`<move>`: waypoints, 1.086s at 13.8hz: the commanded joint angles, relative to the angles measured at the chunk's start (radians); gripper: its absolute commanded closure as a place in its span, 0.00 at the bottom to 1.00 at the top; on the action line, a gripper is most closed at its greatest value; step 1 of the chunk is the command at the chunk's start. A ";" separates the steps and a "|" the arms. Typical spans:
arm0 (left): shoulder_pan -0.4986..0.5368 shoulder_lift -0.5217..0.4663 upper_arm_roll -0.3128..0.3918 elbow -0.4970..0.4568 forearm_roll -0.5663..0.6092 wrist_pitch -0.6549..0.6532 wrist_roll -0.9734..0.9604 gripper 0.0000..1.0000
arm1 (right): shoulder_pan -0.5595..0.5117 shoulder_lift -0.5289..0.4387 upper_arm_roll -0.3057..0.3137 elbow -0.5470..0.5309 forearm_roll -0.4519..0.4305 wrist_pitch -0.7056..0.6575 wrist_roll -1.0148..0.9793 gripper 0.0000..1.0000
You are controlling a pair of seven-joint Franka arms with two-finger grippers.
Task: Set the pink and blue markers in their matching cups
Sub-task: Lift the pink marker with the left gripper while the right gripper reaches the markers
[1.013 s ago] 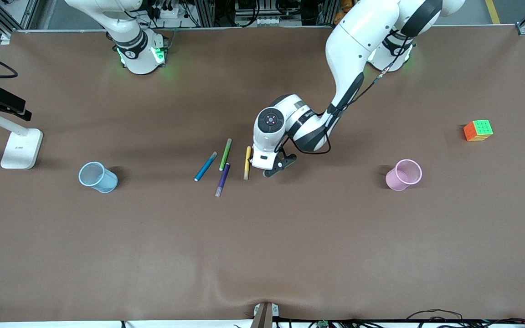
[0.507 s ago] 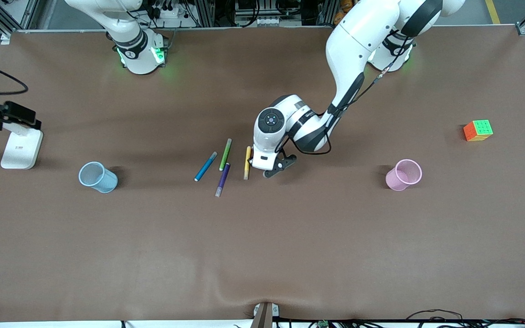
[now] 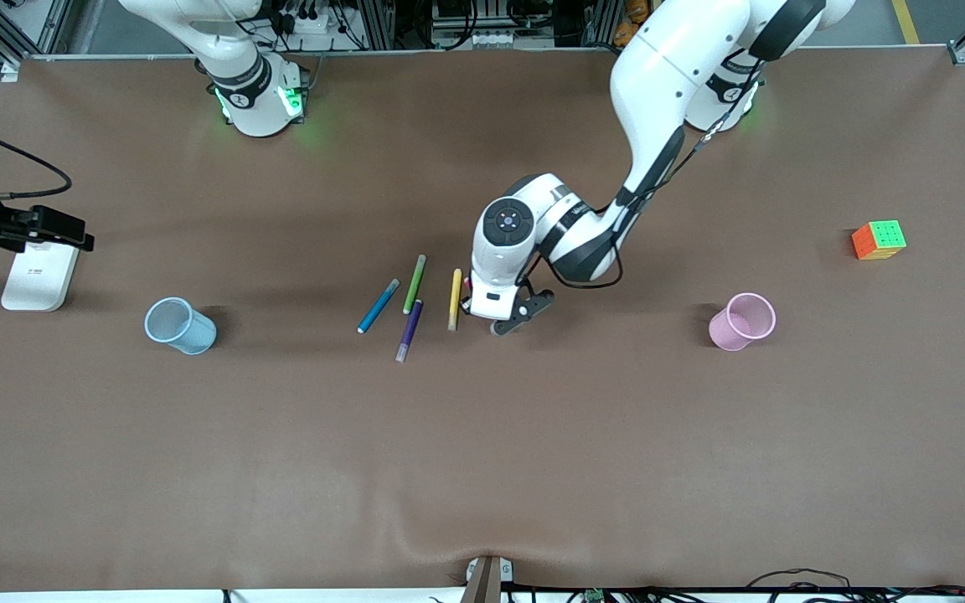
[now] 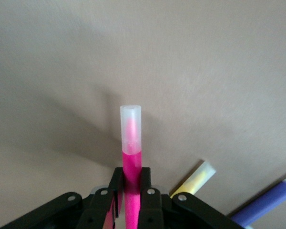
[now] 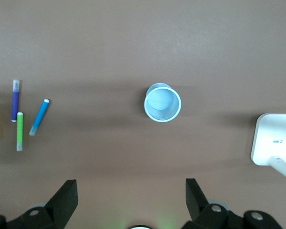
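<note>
The left gripper (image 4: pixel 131 200) is squeezed tight on the pink marker (image 4: pixel 131 157), low over the table (image 3: pixel 533 461) just beside the yellow pen (image 3: pixel 454 299). The blue marker (image 3: pixel 378 306) lies flat near the green pen (image 3: pixel 415 284) and purple pen (image 3: pixel 409 330). The blue cup (image 3: pixel 178 326) stands toward the right arm's end, the pink cup (image 3: pixel 742 322) toward the left arm's end. The right gripper (image 5: pixel 131 202) is still high, coming down toward the blue cup, its fingers wide apart.
</note>
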State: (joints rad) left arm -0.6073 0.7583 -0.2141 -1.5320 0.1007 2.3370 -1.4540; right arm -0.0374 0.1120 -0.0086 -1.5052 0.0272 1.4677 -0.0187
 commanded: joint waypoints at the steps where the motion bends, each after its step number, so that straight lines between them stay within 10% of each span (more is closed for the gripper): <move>1: 0.014 -0.054 -0.001 -0.016 0.025 -0.047 -0.011 1.00 | 0.077 0.000 0.006 0.019 0.000 -0.007 0.181 0.00; 15: 0.152 -0.195 -0.004 -0.030 0.025 -0.283 0.153 1.00 | 0.129 0.061 0.006 0.017 0.086 0.069 0.325 0.00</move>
State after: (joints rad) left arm -0.4735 0.5994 -0.2128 -1.5331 0.1042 2.0810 -1.3158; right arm 0.0824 0.1275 0.0008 -1.5034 0.0881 1.5102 0.2649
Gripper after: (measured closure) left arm 0.819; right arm 0.000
